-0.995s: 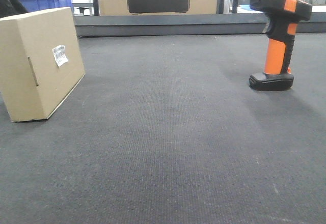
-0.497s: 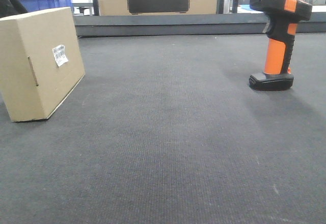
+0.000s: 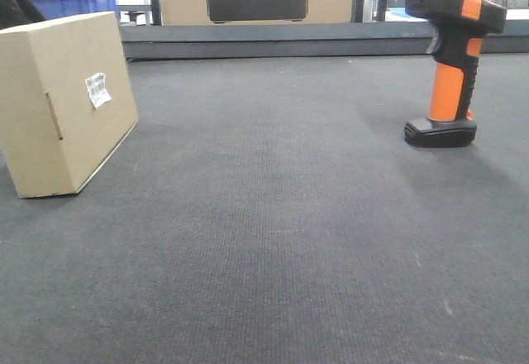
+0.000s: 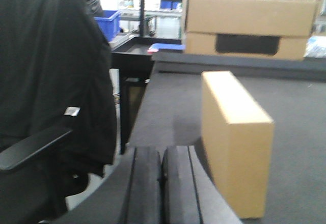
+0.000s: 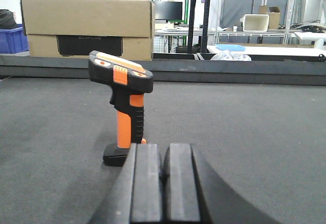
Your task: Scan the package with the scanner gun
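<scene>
Front view: the package (image 3: 66, 103) stands on the dark mat (image 3: 273, 215) near its left edge, white label (image 3: 97, 89) facing inward. The scanner gun (image 3: 449, 58) stands upright on its black foot near the right edge, well apart from the box.

Left wrist view: the left gripper (image 4: 162, 183) has its fingers pressed together, empty, with the package just ahead to its right.

Right wrist view: the right gripper (image 5: 164, 183) is likewise closed and empty, the scanner gun (image 5: 124, 107) standing just beyond, slightly left. A larger cardboard box (image 5: 87, 28) sits past the mat's far edge.

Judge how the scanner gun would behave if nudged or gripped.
The scanner gun stands upright on a small flat foot with its bulky head overhanging, so a sideways nudge would probably tip it. Its rigid, contoured orange handle should take a firm grip without flexing.
</scene>
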